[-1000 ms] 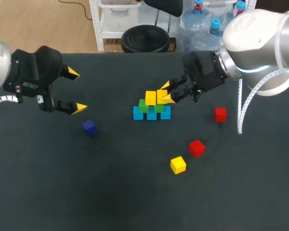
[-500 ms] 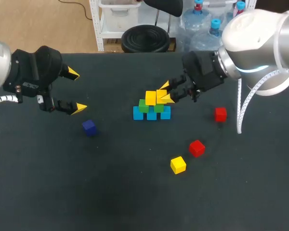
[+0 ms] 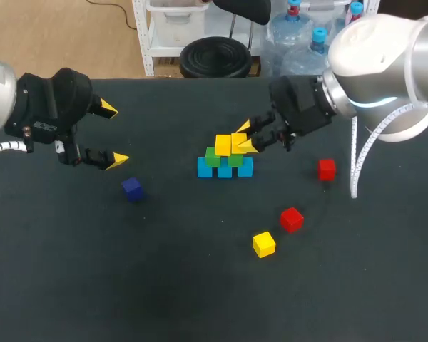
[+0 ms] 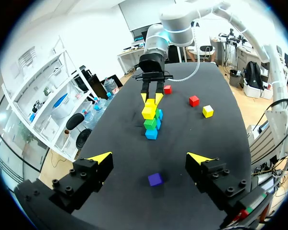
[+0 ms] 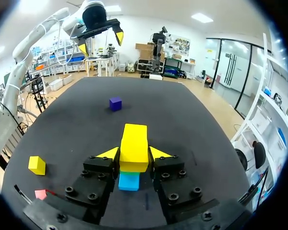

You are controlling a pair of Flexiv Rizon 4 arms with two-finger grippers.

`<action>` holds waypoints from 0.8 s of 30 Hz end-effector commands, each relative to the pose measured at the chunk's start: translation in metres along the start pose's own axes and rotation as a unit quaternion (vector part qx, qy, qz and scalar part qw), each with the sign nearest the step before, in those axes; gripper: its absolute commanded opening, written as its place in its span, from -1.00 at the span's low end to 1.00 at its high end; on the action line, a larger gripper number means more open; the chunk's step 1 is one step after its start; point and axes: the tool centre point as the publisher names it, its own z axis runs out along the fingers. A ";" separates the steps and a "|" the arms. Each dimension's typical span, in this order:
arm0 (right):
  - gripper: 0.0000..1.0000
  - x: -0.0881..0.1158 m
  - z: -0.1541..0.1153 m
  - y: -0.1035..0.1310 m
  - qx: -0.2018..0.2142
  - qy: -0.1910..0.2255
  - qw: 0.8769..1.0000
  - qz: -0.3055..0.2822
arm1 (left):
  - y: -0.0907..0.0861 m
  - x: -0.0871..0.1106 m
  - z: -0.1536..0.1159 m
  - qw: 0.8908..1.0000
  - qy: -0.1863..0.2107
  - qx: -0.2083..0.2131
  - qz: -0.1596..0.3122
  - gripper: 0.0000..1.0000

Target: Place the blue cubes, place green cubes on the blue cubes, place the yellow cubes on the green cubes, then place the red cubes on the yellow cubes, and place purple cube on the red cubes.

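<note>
Cubes in five colours lie on our black table (image 3: 128, 285), some of them built into a small stepped pile. At the far left, our left gripper (image 3: 114, 134) hangs above the table, its two yellow-tipped fingers spread wide with nothing between them. Just right of it and nearer to us, a single purple cube (image 3: 132, 188), so dark it looks almost navy, sits alone on the surface.

In the middle stands the pile. Three light blue cubes (image 3: 225, 170) sit side by side in a row on the table, and two green cubes (image 3: 213, 156) rest on top of them. On the green layer, a left yellow cube (image 3: 222, 144) stands free. Touching it is a right yellow cube (image 3: 238, 142), clamped between the fingers of our right gripper (image 3: 246, 137), whose arm comes in from the far right. The right wrist view shows a finger pressed against each side of it. We cannot tell whether it rests on the green cube below.

Nearer to us and right of the pile, a loose yellow cube (image 3: 264, 244) lies slightly turned. Just beyond it sits one red cube (image 3: 291, 219). A second red cube (image 3: 327, 169) lies farther right, level with the pile. These three are apart from each other.
</note>
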 end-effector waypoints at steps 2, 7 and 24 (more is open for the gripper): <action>-1.00 0.001 0.001 0.000 -0.001 -0.001 1.000 0.001 | 0.000 0.002 -0.001 1.000 -0.005 0.000 0.002 1.00; -1.00 0.002 0.001 0.001 -0.001 -0.001 1.000 0.002 | 0.000 0.002 -0.001 1.000 -0.005 0.000 0.002 1.00; -1.00 0.003 0.003 0.002 0.000 -0.002 1.000 0.004 | 0.000 0.002 -0.001 1.000 -0.005 0.000 0.002 1.00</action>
